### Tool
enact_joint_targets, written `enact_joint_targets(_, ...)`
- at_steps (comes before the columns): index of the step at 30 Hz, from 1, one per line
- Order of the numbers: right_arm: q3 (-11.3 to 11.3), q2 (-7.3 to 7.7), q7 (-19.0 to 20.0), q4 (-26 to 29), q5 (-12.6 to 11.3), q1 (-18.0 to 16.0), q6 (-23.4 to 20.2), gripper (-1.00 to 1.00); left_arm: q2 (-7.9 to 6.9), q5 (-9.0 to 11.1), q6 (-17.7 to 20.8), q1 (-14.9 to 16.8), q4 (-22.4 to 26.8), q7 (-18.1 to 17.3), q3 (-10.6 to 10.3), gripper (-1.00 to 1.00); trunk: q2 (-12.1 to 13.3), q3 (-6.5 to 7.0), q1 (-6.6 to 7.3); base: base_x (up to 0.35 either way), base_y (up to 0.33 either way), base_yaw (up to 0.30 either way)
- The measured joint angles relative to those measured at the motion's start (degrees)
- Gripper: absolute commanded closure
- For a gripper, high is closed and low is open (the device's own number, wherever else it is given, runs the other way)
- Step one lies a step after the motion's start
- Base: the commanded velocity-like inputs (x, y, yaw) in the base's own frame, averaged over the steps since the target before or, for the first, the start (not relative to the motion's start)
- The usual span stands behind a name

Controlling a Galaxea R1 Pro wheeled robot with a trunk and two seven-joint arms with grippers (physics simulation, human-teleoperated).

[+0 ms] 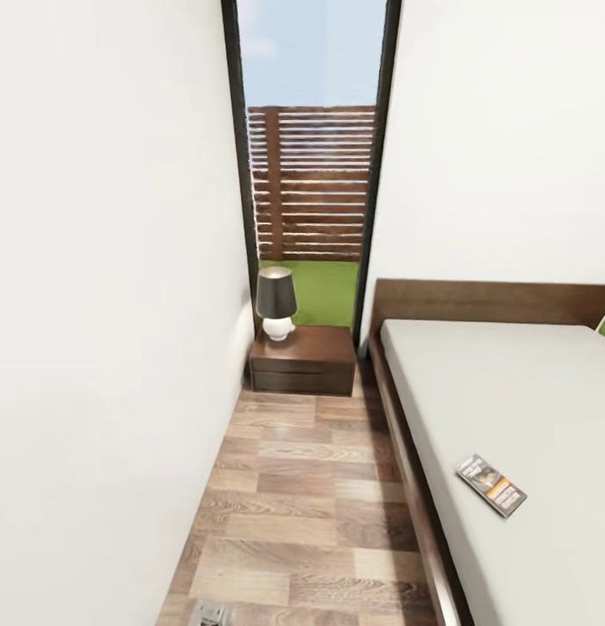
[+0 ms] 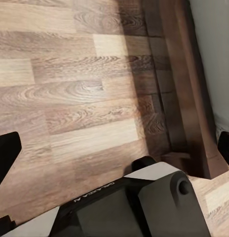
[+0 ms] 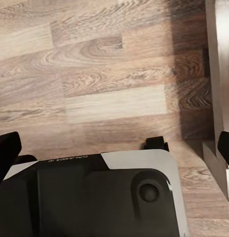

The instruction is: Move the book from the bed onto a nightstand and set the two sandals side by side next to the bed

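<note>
The book [image 1: 491,485], a thin dark paperback with an orange strip, lies flat on the pale mattress of the bed [image 1: 520,391], near its left edge. At the far end of the aisle stands the dark wooden nightstand [image 1: 324,352], against the window wall and beside the headboard. The sandals are out of view. My left gripper [image 2: 114,148] hangs open over the plank floor beside the bed frame [image 2: 188,98], nothing between its fingers. My right gripper [image 3: 114,145] is open too, above the floor near the bed frame [image 3: 218,74].
A lamp [image 1: 276,303] with a dark shade stands on the nightstand's left part. A white wall [image 1: 103,304] closes the aisle on the left. A tall window [image 1: 315,174] with a wooden fence outside is behind the nightstand. My own base [image 3: 104,192] is below both grippers.
</note>
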State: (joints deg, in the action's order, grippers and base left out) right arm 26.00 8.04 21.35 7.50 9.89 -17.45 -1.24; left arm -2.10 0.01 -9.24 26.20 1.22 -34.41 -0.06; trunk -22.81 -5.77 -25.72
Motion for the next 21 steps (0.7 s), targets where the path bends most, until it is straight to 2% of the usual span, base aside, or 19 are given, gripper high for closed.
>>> enact_joint_targets(9, -0.03, 0.03, 0.00, 0.00, 0.00, 0.00, 0.00, -1.00, 0.00, 0.00, 0.01, 0.01, 0.00, 0.00, 0.00, -1.00, 0.00, 0.00, 0.00, 0.330, 0.000, -0.004)
enact_joint_targets(21, -0.01, 0.02, 0.00, 0.01, 0.00, 0.00, -0.01, -1.00, -0.01, 0.00, -0.01, 0.02, -0.01, -0.06, 0.00, -1.00, 0.00, 0.00, 0.00, 0.313, 0.025, -0.060)
